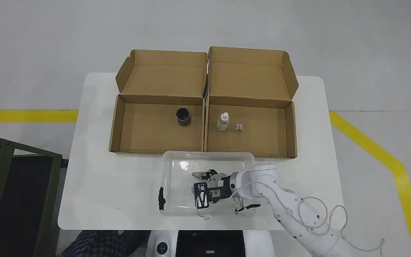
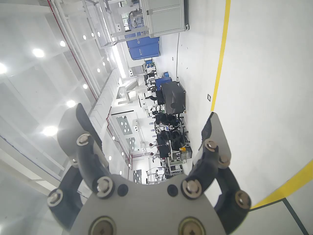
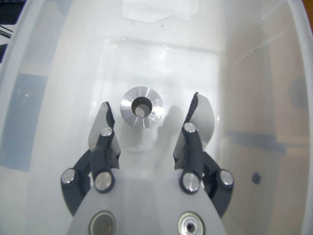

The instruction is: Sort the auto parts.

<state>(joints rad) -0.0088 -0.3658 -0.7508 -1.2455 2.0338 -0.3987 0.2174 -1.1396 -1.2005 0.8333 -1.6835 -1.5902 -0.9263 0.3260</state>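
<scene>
Note the white tabletop [image 1: 96, 186]: two open cardboard boxes sit side by side at its far side. The left box [image 1: 116, 128] holds a dark cylinder [image 1: 183, 117], the right box [image 1: 291, 132] a small white bottle [image 1: 223, 121] and a tiny metal piece [image 1: 239, 126]. Just in front of them stands the clear bin [image 1: 192, 155]. The left arm's fingers [image 2: 215, 133] are apart, empty, pointed out into the room. The right arm's fingers [image 3: 199, 113] are inside the bin, spread, gripping nothing. You have the metal sleeve [image 3: 141, 110] standing on the bin floor between them, bore facing the wrist camera, closer to one finger than the other and apparently touching neither. Judgement: the right arm takes it; squeeze across the round wall, axis kept upright. Expect the sleeve to slide toward centre as the nearer finger meets it first. Whether the tips are low enough, you cannot tell here.
</scene>
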